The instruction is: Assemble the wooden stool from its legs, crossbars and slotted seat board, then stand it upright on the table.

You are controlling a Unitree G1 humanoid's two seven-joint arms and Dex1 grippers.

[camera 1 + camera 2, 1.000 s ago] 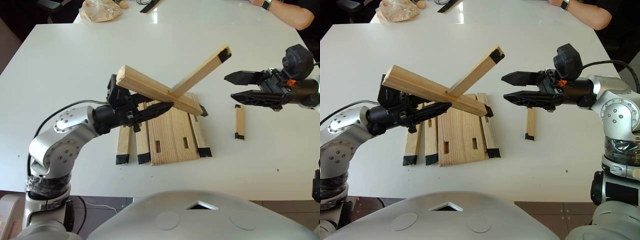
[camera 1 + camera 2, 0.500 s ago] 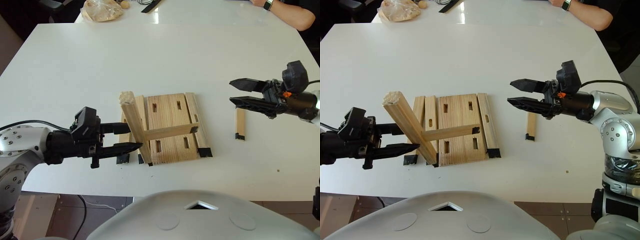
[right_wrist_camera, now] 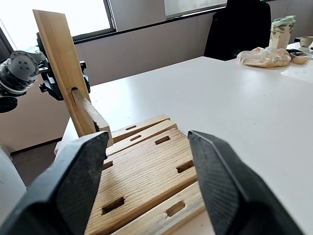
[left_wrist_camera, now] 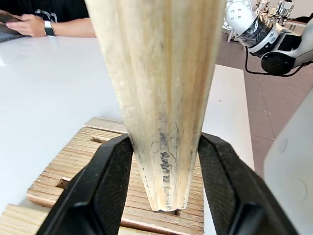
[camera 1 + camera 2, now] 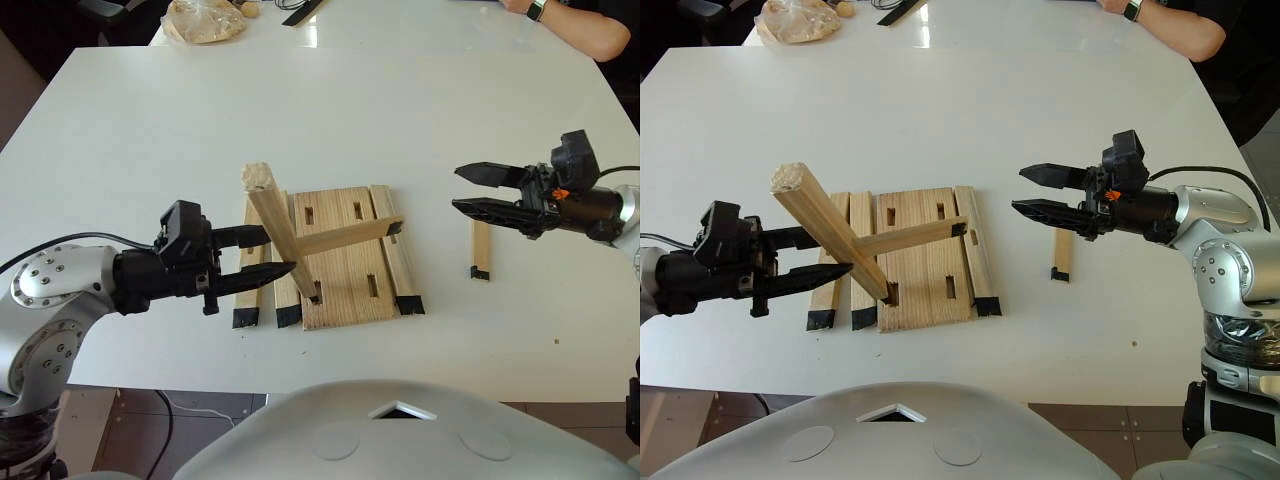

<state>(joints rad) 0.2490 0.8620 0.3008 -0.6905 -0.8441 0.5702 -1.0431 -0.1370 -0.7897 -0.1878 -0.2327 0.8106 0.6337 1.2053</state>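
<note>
The left gripper [image 5: 278, 250] clamps a tilted leg [image 5: 281, 236] whose foot rests at a seat board [image 5: 350, 290] slot, while the right gripper [image 5: 458, 188] hangs open right of that board.

slotted seat board [image 5: 350, 262] flat on the table, four slots up. tilted leg [image 5: 272, 218], pale wood, clamped in left gripper [image 5: 278, 250], lower end at the near-left slot, top leaning away to the left. crossbar [image 5: 345, 237] juts from its middle toward the right, black-tipped. three loose legs [image 5: 248, 292] lie flat against the board's sides, black caps near. short piece [image 5: 480, 248] lies well apart, right.
</note>
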